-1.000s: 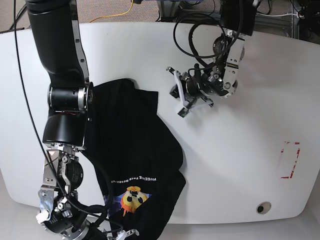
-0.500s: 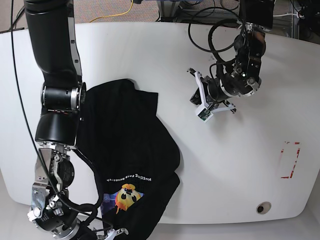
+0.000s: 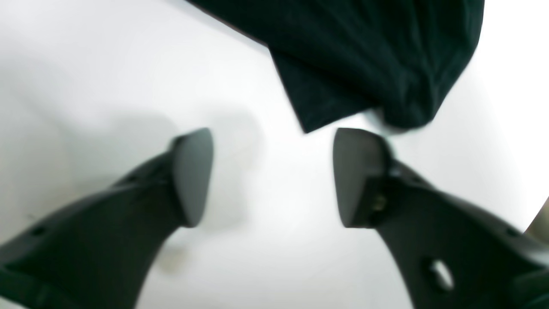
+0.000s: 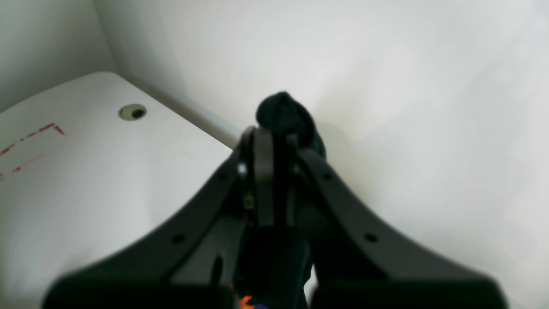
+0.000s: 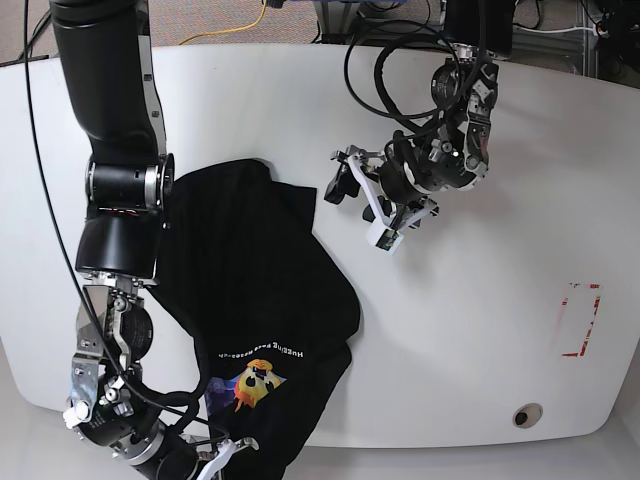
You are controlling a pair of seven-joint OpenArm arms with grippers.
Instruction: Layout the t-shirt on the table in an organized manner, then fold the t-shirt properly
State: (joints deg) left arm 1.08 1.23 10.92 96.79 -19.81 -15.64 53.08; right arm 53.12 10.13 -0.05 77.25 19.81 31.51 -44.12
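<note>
Left end effector (image 5: 358,200) spread wide, just right of black t-shirt's (image 5: 250,290) upper corner; right end effector (image 4: 274,148) clamping cloth, lower left.

right gripper (image 4: 274,141) dead center of the frame, jaws pinched tight on a wad of black t-shirt (image 4: 285,113) poking out above the tips, tiny orange bit of print at the bottom edge, white table (image 4: 85,180) at left, metal-ringed hole (image 4: 132,112) upper left, red tape (image 4: 30,137) far left

yellow cable (image 5: 232,30) lying on brownish floor (image 5: 205,18) behind the far edge; metal frame (image 5: 560,40) and dark cables sitting top right.
</note>
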